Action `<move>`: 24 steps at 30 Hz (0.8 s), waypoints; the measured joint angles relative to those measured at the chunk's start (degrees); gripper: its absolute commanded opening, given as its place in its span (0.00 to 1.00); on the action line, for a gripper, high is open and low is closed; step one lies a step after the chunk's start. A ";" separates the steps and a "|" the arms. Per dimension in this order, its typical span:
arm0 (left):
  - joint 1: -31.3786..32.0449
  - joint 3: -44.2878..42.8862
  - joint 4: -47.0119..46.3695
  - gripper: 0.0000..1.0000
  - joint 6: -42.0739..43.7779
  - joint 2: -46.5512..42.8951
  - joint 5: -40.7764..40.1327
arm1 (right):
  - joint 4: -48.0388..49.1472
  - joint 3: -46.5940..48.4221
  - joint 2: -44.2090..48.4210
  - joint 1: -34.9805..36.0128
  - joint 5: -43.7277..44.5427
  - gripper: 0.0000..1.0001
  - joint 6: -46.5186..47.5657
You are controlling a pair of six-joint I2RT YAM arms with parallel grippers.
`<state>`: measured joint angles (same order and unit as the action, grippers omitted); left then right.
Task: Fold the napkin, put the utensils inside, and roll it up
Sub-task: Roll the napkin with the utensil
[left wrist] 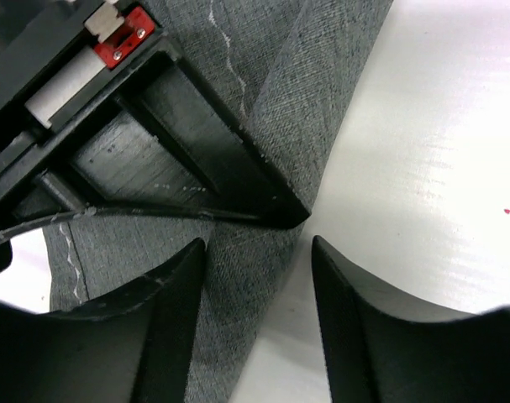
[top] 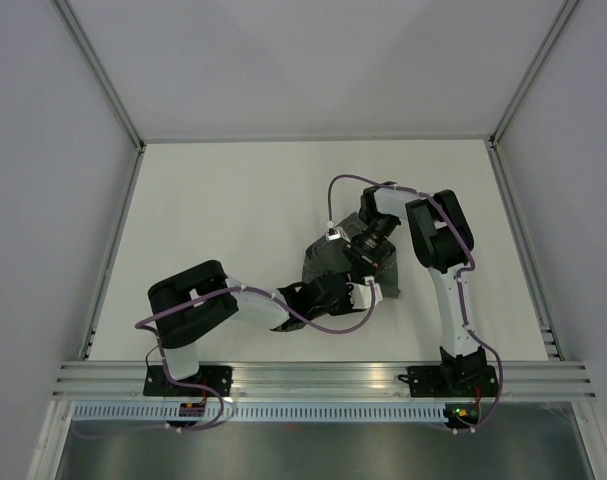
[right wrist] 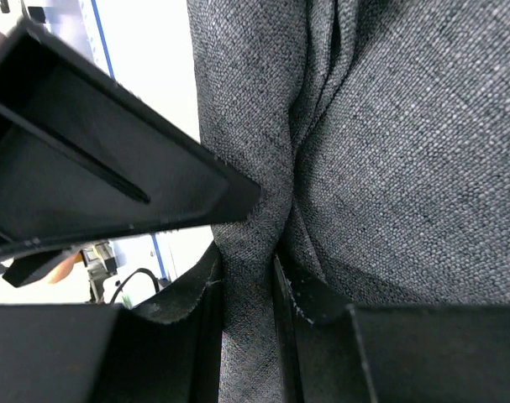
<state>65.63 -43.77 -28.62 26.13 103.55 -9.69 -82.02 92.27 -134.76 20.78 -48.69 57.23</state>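
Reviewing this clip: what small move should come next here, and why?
Probably close the left gripper on the napkin edge lying between its open fingers. The right gripper pinches a ridge of the cloth, so a second hold would likely let both arms lift and fold it.

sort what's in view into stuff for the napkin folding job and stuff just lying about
For the job: dark grey fabric napkin, a fold pinched by the right gripper; left gripper, open at its edge.
Not for the job: white table; aluminium rail at the near edge. No utensils in view.
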 measured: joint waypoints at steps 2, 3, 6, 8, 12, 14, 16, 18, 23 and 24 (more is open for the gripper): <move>0.17 -0.46 -0.44 0.54 0.20 0.68 -0.07 | -0.37 0.28 -0.26 -0.02 -0.04 0.09 0.00; 0.24 -0.66 -0.68 0.47 0.22 0.98 -0.09 | -0.46 0.35 -0.33 -0.04 -0.04 0.09 0.00; 0.24 -0.92 -0.83 0.27 0.50 1.49 -0.26 | -0.79 0.57 -0.61 -0.13 0.04 0.09 0.02; 0.33 -1.07 -0.79 0.19 0.79 1.68 -0.22 | -1.16 0.79 -0.90 -0.22 -0.02 0.09 0.02; 0.50 -1.75 -0.02 0.02 0.90 1.88 0.33 | -1.73 0.90 -1.16 -0.74 0.07 0.13 0.22; 0.44 -2.10 0.61 0.02 0.90 1.90 0.92 | -1.88 0.92 -1.16 -0.85 0.26 0.22 0.48; 0.31 -2.47 1.29 0.02 0.90 1.92 1.49 | -2.01 0.92 -1.16 -0.92 0.39 0.32 0.55; -0.13 -2.93 2.05 0.02 0.85 1.92 2.75 | -2.21 0.90 -1.09 -1.03 0.44 0.39 0.42; -1.68 -4.24 3.08 0.02 0.17 2.08 7.45 | -1.79 0.15 1.14 -1.29 1.60 0.50 -0.63; -2.23 -4.44 3.15 0.02 -0.20 2.12 8.79 | -1.18 -0.20 2.12 -1.36 2.12 0.51 -0.87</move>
<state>63.40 -48.21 -25.47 25.93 105.67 -0.91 -83.20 92.07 -132.64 19.42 -46.57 56.36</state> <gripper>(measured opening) 0.114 0.486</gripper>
